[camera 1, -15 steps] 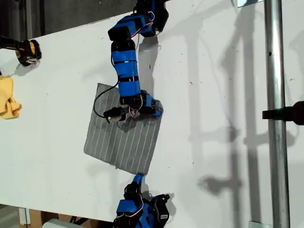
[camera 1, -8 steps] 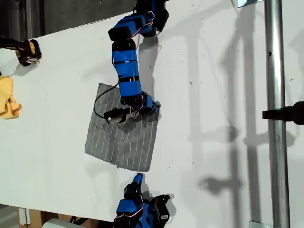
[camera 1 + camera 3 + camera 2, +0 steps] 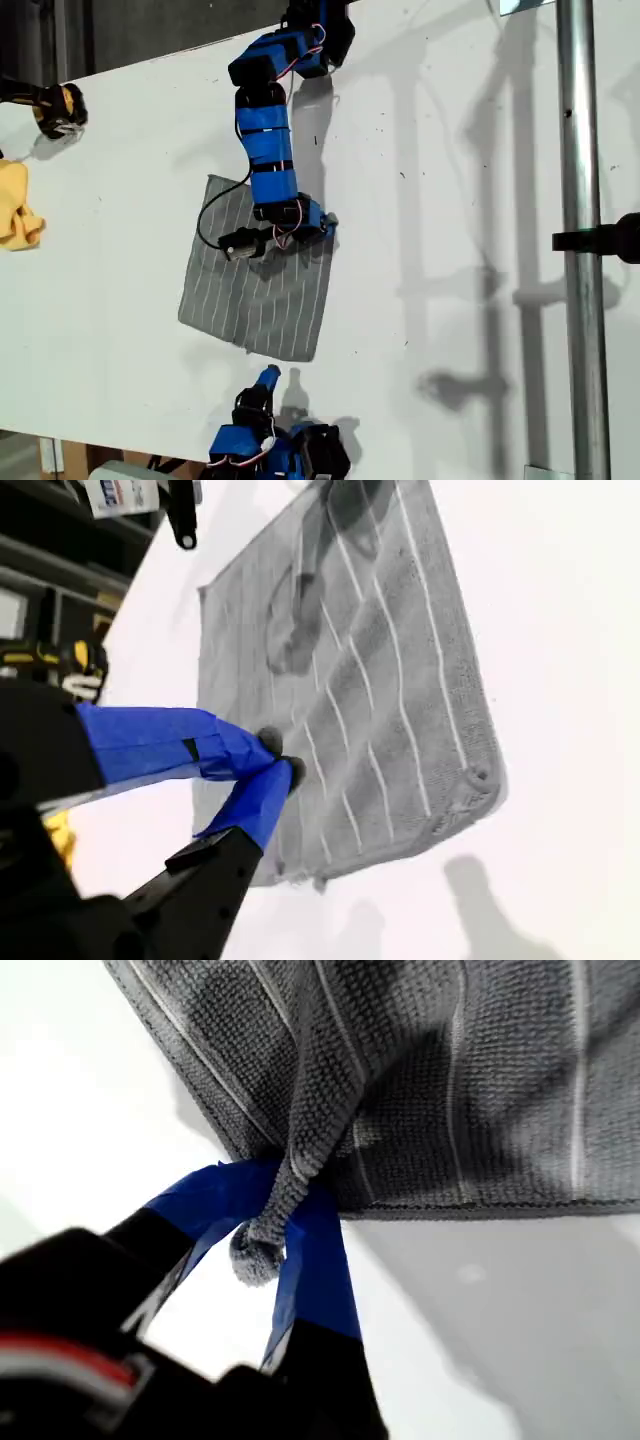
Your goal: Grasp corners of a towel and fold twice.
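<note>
Clearly, the grey soft towel with thin white stripes (image 3: 258, 277) lay flat on the white bench (image 3: 450, 200), its stripes running roughly from the exterior view's top to bottom. My first tool (image 3: 283, 1222) pinched a bunched corner (image 3: 256, 1252) of the towel between its blue-taped tips, at the towel's edge nearest the exterior view's right. My second tool (image 3: 272, 765) was pressed together over the towel's lower edge, gripping nothing I could see. Bare bench spread wide toward the exterior view's right; a crumpled yellow cloth (image 3: 17, 205) sat well apart at that view's left edge.
</note>
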Motion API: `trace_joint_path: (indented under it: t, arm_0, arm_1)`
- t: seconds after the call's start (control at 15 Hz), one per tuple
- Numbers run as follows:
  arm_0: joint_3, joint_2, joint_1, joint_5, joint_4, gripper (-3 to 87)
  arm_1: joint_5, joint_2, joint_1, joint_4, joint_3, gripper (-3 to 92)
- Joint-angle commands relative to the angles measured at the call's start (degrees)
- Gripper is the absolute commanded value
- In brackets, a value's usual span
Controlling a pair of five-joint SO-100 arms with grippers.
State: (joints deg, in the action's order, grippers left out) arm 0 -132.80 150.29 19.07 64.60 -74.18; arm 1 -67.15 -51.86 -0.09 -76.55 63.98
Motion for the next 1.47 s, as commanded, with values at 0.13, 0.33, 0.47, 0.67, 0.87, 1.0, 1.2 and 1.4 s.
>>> trace_joint_path:
  t: [0.13,0.33,0.47,0.67,0.87,1.0,1.2,1.4]
  arm_0:
    - [22.41,-19.95,-1.14,-14.85,-8.88,-1.6]
    - [29.79,-33.13,-1.49,-16.7,-17.31,14.6]
    - [32.96,-38.94,-4.83,-18.37,-18.37,36.1]
    - [36.83,-45.26,-7.38,-22.24,-19.34,41.0]
    - [35.42,-44.12,-5.62,-21.36,-19.34,41.1]
    - [33.13,-43.07,-3.6,-20.65,-19.51,40.3]
    - [24.96,-39.73,1.93,-18.9,-16.96,36.3]
    - [16.7,-40.17,3.52,-17.93,-10.99,36.3]
  arm_1:
    - [0.0,-2.72,-1.58,0.7,-1.05,-0.2]
    - [-0.62,-2.9,-2.02,0.97,-0.62,-0.2]
    - [-0.7,-2.9,-2.29,1.58,-0.44,-0.2]
    - [-0.7,-3.08,-2.55,1.67,-0.18,-0.2]
    - [-0.88,-4.13,-2.64,2.29,1.49,-0.2]
    - [-0.88,-4.22,-2.64,2.46,1.76,-0.2]
    - [-0.88,-4.31,-2.72,2.9,1.85,-0.2]
    - [-0.88,-4.39,-2.9,2.99,2.11,-0.2]
